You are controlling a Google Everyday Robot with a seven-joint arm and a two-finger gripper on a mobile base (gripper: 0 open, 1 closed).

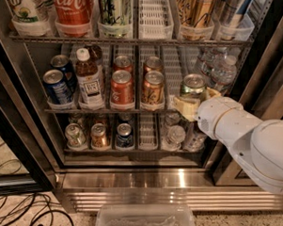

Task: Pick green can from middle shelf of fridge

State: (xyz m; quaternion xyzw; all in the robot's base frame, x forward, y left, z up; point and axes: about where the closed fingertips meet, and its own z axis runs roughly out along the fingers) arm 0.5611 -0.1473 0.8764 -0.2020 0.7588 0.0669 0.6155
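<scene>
Right of the orange-brown can [153, 87], across one white ribbed lane [174, 71], the green can [194, 85] stands upright at the front of the middle shelf [108, 111] of the fridge [152, 182], its silver top and pull tab facing up. The gripper [198, 100] sits at that same spot, lower and to the right of the orange-brown can, and it is pinching the green can. One of its pale yellow fingers [185, 107] lies across the can's lower left side, nearer the orange-brown can. The other shows against the can's right side, farther from it, so the can's body is between the two and its base is hidden behind them. The white arm [253, 148] runs away from the orange-brown can, down and to the right, and covers part of the right door's frame. A red can [122, 88] stands just left of the orange-brown can on the same shelf. Water bottles [221, 71] stand farther right than the green can, behind the gripper
</scene>
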